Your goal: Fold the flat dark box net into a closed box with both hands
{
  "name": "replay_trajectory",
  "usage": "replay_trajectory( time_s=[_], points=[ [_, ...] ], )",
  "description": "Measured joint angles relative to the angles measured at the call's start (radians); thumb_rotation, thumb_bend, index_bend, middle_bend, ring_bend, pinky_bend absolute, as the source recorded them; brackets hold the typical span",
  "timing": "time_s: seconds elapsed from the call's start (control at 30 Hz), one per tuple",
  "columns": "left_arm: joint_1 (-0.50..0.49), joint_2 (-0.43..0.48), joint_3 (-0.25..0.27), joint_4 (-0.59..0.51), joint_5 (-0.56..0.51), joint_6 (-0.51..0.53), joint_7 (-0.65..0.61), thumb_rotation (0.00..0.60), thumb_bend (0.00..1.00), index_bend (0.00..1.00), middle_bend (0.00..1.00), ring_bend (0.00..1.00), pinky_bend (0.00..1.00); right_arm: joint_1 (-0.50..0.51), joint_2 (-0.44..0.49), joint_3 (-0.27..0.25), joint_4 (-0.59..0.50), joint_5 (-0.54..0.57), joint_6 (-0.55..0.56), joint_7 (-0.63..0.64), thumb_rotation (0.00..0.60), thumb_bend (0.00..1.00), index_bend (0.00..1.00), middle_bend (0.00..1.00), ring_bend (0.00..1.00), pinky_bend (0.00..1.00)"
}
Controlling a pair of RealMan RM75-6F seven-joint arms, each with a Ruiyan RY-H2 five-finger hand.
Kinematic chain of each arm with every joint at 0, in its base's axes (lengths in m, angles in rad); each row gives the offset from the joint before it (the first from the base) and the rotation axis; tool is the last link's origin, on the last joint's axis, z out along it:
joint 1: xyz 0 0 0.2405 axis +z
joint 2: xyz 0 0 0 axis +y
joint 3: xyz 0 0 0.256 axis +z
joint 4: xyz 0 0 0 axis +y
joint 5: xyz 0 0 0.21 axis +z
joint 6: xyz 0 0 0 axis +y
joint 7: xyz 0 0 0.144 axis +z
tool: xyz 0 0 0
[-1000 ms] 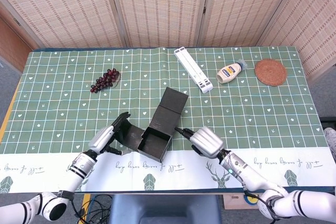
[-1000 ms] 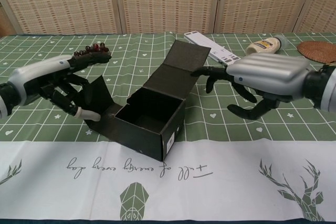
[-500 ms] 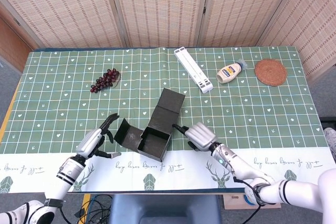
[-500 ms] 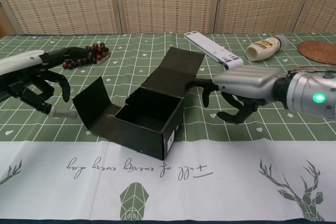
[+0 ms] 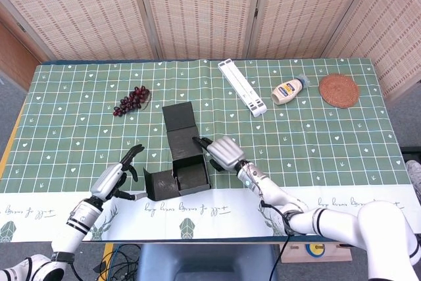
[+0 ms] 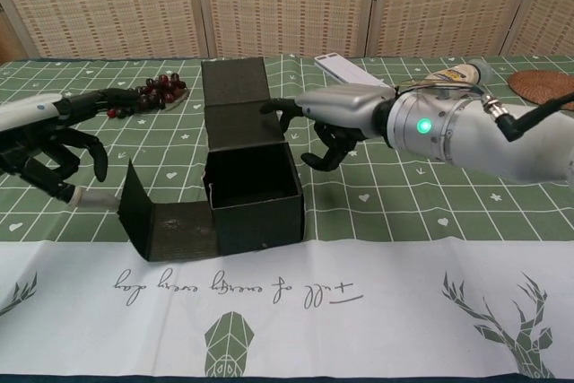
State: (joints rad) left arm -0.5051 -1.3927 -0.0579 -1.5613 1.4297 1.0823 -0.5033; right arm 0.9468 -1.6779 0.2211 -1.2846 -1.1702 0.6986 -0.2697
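The green gridded tablecloth (image 5: 329, 136) carries everything, and near its front edge sits the dark box (image 5: 187, 166), now swung round from where it stood a second ago — then it lay skewed with its lid leaning off to the right, now its walls run roughly square to the table edge and the lid panel (image 5: 179, 118) stands up behind the open cavity. The right hand (image 5: 222, 152) has come in from the right and appears to touch the box's right rear corner with an outstretched finger, the other fingers loosely curled and gripping nothing. The left hand (image 5: 118, 177) has backed off and hovers just left of the side flap (image 5: 158, 182), fingers spread, nothing in it, though one fingertip in the chest view (image 6: 94, 196) seems to touch or nearly touch the flap's edge. That flap lies folded out on the cloth with its outer part standing up, and the top is open — so the box is turned but far from closed. Behind lie the white strip (image 5: 242, 87), the bottle (image 5: 290, 90), the woven coaster (image 5: 339, 90) and the grapes (image 5: 131, 100).
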Motion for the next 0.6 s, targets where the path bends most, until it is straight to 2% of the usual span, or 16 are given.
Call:
replay_trajectory(
  time_s=[0.17, 0.23, 0.37, 0.43, 0.5, 0.6],
  points=[
    [0.007, 0.006, 0.002, -0.003, 0.011, 0.009, -0.013, 0.6, 0.1, 0.0, 0.0, 0.51, 0.88, -0.028, 0.035, -0.011, -0.066, 0.01, 0.009, 0.041, 0.6, 0.54, 0.0, 0.16, 0.71, 0.96],
    [0.01, 0.008, 0.003, -0.004, 0.016, 0.012, -0.02, 0.6, 0.1, 0.0, 0.0, 0.51, 0.88, -0.055, 0.056, -0.021, -0.109, 0.01, 0.022, 0.076, 0.6, 0.5, 0.0, 0.14, 0.71, 0.96],
    [0.014, 0.012, 0.006, -0.01, 0.025, 0.017, -0.028, 0.6, 0.1, 0.0, 0.0, 0.51, 0.88, -0.107, 0.091, -0.036, -0.183, 0.018, 0.041, 0.17, 0.6, 0.2, 0.0, 0.07, 0.71, 0.96],
    [0.015, 0.014, 0.007, -0.015, 0.031, 0.02, -0.029, 0.6, 0.1, 0.0, 0.0, 0.51, 0.88, -0.133, 0.103, -0.039, -0.216, 0.031, 0.047, 0.227, 0.6, 0.08, 0.0, 0.06, 0.71, 0.96],
    [0.017, 0.016, 0.008, -0.02, 0.035, 0.022, -0.03, 0.6, 0.1, 0.0, 0.0, 0.51, 0.88, -0.16, 0.11, -0.042, -0.243, 0.052, 0.055, 0.278, 0.6, 0.01, 0.0, 0.04, 0.71, 0.96],
    [0.019, 0.019, 0.011, -0.028, 0.041, 0.027, -0.032, 0.6, 0.1, 0.0, 0.0, 0.51, 0.88, -0.183, 0.105, -0.043, -0.258, 0.093, 0.064, 0.31, 0.6, 0.0, 0.0, 0.03, 0.7, 0.96]
  ],
)
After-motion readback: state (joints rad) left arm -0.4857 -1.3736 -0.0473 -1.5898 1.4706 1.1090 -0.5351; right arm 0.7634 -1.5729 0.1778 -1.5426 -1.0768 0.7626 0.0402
